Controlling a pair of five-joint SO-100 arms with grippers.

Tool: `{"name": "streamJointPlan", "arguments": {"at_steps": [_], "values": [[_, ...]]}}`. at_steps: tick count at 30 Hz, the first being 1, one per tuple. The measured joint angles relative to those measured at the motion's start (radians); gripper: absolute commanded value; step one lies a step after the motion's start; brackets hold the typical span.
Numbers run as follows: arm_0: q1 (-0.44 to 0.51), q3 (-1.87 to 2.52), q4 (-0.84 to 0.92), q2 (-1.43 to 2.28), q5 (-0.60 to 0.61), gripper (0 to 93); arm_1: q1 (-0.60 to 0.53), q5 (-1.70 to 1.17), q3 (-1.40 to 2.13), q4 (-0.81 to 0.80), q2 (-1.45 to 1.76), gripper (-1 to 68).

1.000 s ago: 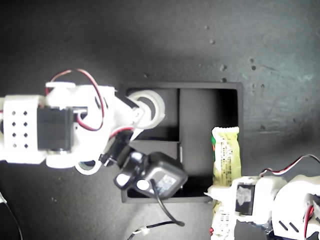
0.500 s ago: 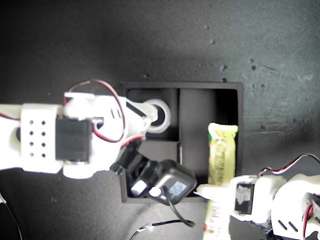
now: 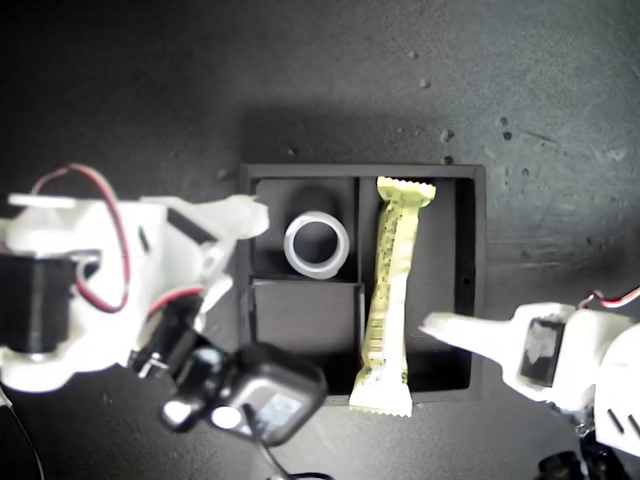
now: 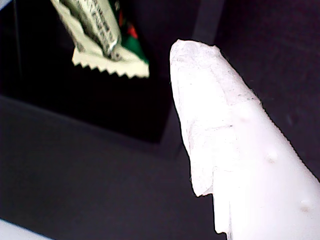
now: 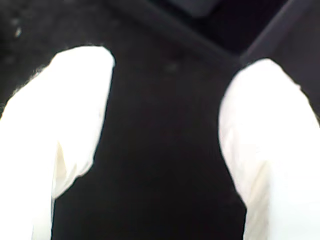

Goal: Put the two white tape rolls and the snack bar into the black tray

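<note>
A square black tray with raised walls point(image 3: 478, 250) sits in the middle of the exterior view on a dark, speckled desk point(image 3: 450, 80). It is split into two small compartments on its left side and one long one on its right.

A small white ring-shaped tape roll point(image 3: 292, 246) lies flat in the upper small compartment, open centre facing up. It is the only roll we can see. The small compartment below it shows only its black floor.

The long narrow snack bar in a pale cream-yellow wrapper with crimped ends point(image 3: 390, 290) lies lengthwise in the long compartment, a little tilted. Its upper end is near the tray's top wall, and its lower crimped end rests over the tray's bottom wall.

Our first pincer point(image 3: 440, 325) reaches in from the lower right of the exterior view. Its white tip is over the long compartment, just beside the bar's lower part and clear of it. In the first wrist view one white finger point(image 4: 210, 100) fills the foreground, with the bar's zigzag end point(image 4: 100, 30) beyond it. With only that one finger in sight, we cannot tell whether this pincer is apart or together.

Our second pincer point(image 3: 235, 250) is at the left of the exterior view, at the tray's left wall. The second wrist view shows its two white fingers point(image 5: 75, 100) spread well apart with only dark desk between them, and a tray corner point(image 5: 235, 35) ahead.
</note>
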Motion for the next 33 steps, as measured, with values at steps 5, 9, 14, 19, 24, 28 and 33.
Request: {"name": "streamJointPlan", "arguments": {"at_steps": [5,9,14,19,24,28,33], "values": [[0.089,0.299,-0.109,0.250,-0.124,13.7,0.058,0.000,-0.008,0.080,0.129,20.3],[0.164,0.568,-0.273,0.374,-0.236,13.3,0.089,0.002,0.095,0.086,0.270,20.5],[0.270,0.719,-0.434,0.364,-0.348,13.2,0.170,0.126,0.259,0.086,0.456,20.1],[0.318,0.719,-0.518,0.267,-0.405,13.2,0.189,0.253,0.443,0.086,0.664,19.8],[0.362,0.715,-0.568,0.170,-0.431,13.2,0.183,0.337,0.611,0.083,0.830,19.4],[0.367,0.715,-0.580,0.123,-0.459,13.2,0.150,0.370,0.727,0.052,0.925,19.3],[0.377,0.713,-0.586,0.098,-0.469,13.2,0.127,0.374,0.790,0.015,0.945,19.4]]}}
